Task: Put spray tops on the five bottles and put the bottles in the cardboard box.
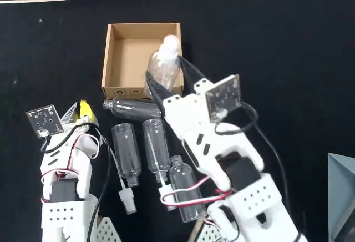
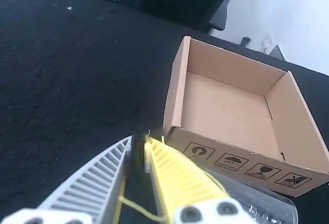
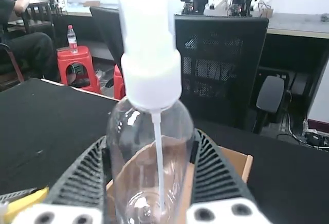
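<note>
My right gripper (image 1: 165, 69) is shut on a clear bottle (image 1: 166, 78) fitted with a white spray top (image 1: 171, 43). It holds the bottle tilted over the front right corner of the open cardboard box (image 1: 119, 59). In the right wrist view the bottle (image 3: 134, 147) stands upright between the black fingers (image 3: 85, 175), its spray top (image 3: 149, 44) above them. My left gripper (image 1: 79, 111) is shut on nothing, just left of the box's front corner; its grey and yellow fingertips (image 2: 154, 149) meet near the box wall (image 2: 175, 95). The box is empty inside.
One uncapped bottle (image 1: 133, 109) lies along the box front. Three more (image 1: 126, 150) (image 1: 156, 142) (image 1: 186, 189) lie between the arms. Loose spray tops (image 1: 127, 200) (image 1: 166, 189) lie beside them. A grey object (image 1: 341, 192) sits at the right edge.
</note>
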Action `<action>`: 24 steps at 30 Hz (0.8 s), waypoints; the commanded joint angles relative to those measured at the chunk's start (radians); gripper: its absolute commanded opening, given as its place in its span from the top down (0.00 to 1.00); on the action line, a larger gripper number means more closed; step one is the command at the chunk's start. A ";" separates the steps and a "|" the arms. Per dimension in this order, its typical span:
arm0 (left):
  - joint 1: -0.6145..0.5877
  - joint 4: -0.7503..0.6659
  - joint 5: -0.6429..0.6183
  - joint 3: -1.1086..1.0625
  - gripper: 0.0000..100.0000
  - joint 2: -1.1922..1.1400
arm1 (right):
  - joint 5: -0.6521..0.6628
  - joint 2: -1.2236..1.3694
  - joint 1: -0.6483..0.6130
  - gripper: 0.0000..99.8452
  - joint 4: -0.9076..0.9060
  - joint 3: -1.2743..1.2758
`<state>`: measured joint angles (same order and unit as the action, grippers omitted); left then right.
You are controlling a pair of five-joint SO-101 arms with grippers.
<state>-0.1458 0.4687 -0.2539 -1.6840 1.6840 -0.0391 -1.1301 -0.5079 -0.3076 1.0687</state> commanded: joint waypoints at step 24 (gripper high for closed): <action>-0.010 0.002 0.008 -0.024 0.96 0.014 | -0.005 0.808 0.031 0.98 0.554 -0.334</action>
<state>-0.1458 0.4687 -0.2539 -1.6840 1.6840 -0.0391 -0.3552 -0.5079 0.1910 0.8385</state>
